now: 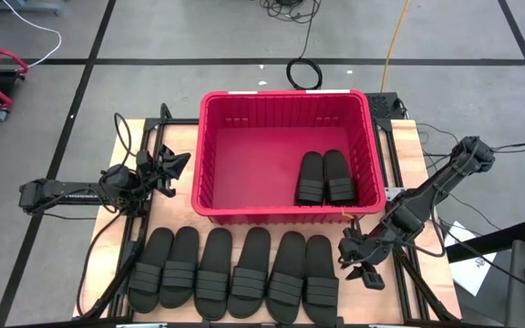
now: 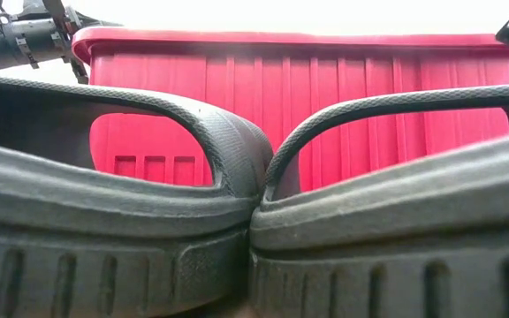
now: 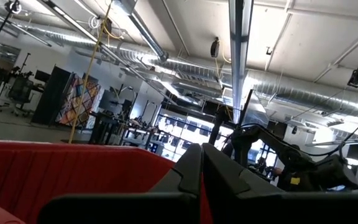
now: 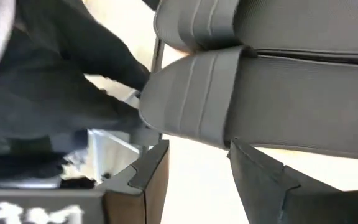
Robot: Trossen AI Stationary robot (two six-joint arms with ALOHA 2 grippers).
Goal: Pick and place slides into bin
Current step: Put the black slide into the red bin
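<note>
Left arm extended sideways, raised, elbow nearly straight; left gripper (image 1: pixel 176 169) at its tip, fingers pressed together, holding nothing. Right arm bent at elbow, reaching down and inward; right gripper (image 1: pixel 358 260) fingers parted, empty.

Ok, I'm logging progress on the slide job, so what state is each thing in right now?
Bin: upright on the table, open-topped, holding two slides.
Slides in bin: two, side by side at its right end, straps up.
Slides on table: six in a row in front of the bin, straps up.
Left gripper: shut, empty, beside the bin's left wall.
Right gripper: open, holding nothing, at the row's right end.
</note>
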